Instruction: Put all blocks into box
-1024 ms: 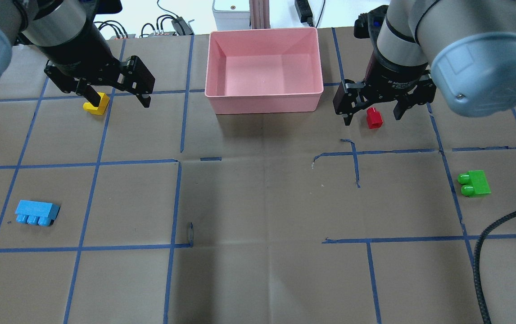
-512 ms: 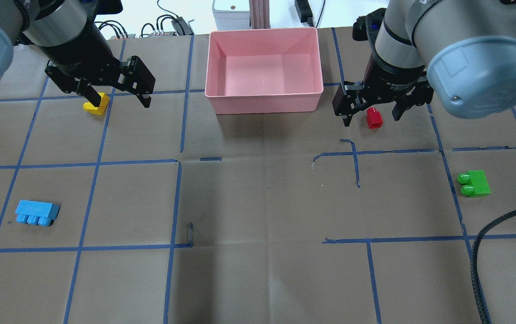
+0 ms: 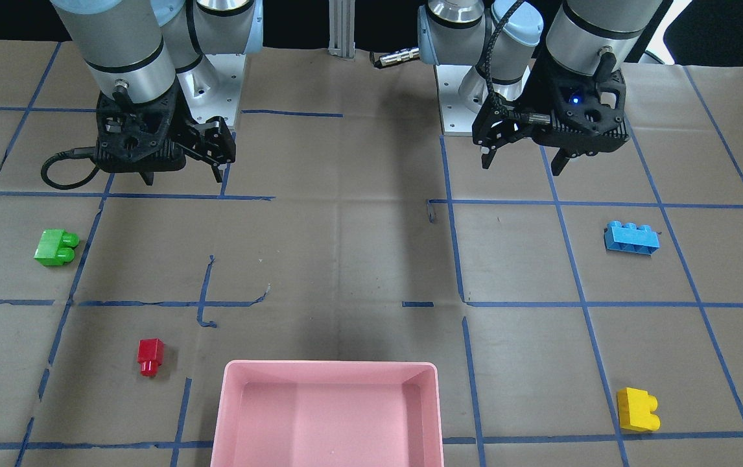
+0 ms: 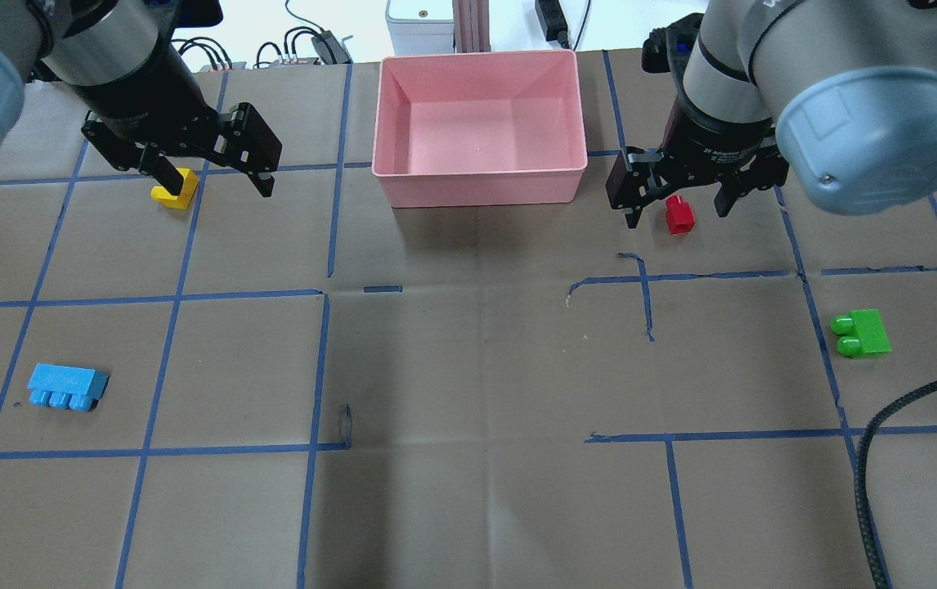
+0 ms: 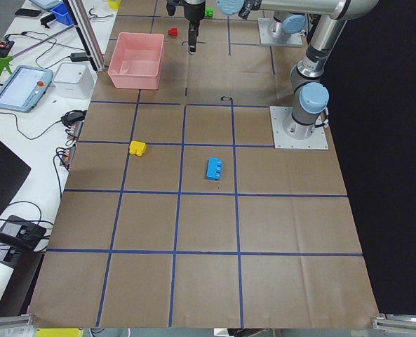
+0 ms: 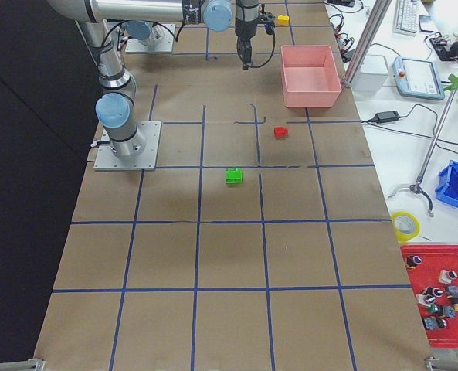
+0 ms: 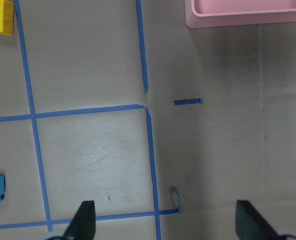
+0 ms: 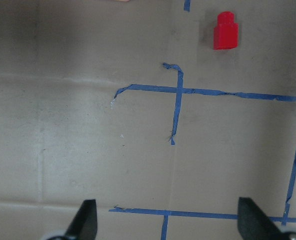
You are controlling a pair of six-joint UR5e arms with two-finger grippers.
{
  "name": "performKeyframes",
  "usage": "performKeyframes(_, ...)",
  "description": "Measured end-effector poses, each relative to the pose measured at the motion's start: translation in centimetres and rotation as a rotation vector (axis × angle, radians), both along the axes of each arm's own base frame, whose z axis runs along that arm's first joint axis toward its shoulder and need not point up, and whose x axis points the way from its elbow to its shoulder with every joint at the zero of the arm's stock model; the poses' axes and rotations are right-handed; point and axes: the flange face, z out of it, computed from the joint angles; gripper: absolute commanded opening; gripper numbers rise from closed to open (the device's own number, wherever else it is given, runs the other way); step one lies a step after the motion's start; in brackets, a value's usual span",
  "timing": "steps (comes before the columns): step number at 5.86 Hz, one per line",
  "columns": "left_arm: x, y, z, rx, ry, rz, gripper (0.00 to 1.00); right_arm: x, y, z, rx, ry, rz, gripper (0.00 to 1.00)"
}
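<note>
Worktop (image 4: pixel 468 368): brown paper, creased and scuffed, gridded with blue tape (image 4: pixel 178 298) that is torn in places. Item, nearest the robot on its left: light blue brick (image 4: pixel 66 387), long, glossy plastic, lying on its side with three round studs facing the robot. Item, on the right: green brick (image 4: pixel 863 334), squat, two rounded studs pointing sideways; a black braided cable (image 4: pixel 885 442) curves in beside it, its end cut off by the frame. Item, farther out: red brick (image 4: pixel 679 214), smallest, single stud, just off the box's right corner. Item, level with it on the left: yellow brick (image 4: pixel 177 189), stepped outline, partly covered in the overhead view by a dark finger. Item, far centre: box (image 4: pixel 478 188), smooth pink plastic, rectangular, rounded rim, with all four bricks lying outside it on the paper. Left hand (image 3: pixel 522 165) and right hand (image 3: pixel 183 176): black, both spread wide, hovering high above the paper, gripping nothing. Wrist views crop the yellow, blue and green pieces at their edges.
</note>
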Motion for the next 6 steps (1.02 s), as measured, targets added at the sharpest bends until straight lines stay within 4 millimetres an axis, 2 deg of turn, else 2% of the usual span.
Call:
performKeyframes(1, 1.7, -0.3, -0.3, 0.007, 0.000, 0.009, 0.99, 0.0, 0.0, 0.0, 0.002, -0.002, 0.000, 1.00)
performKeyframes(2, 5.4, -0.7, -0.6, 0.013, -0.001, 0.021, 0.99, 0.0, 0.1, -0.1, 0.005, -0.003, 0.000, 1.00)
performKeyframes(3, 10.4, -0.9, -0.9, 0.022, 0.000, 0.025, 0.99, -0.1, 0.0, -0.1, 0.007, -0.002, -0.002, 1.00)
performKeyframes(4, 16.3, -0.6, -1.5, 0.036, 0.005, 0.006, 0.99, -0.1, 0.0, -0.2, 0.011, -0.003, -0.004, 1.00)
performKeyframes(5, 22.4, 0.4, -2.4, 0.049, 0.015, -0.023, 0.99, -0.3, -0.1, -0.3, 0.013, -0.006, -0.007, 1.00)
performKeyframes(6, 28.3, 2.1, -3.1, 0.061, 0.020, -0.049, 0.99, -1.4, -0.3, -0.4, 0.017, -0.003, -0.012, 1.00)
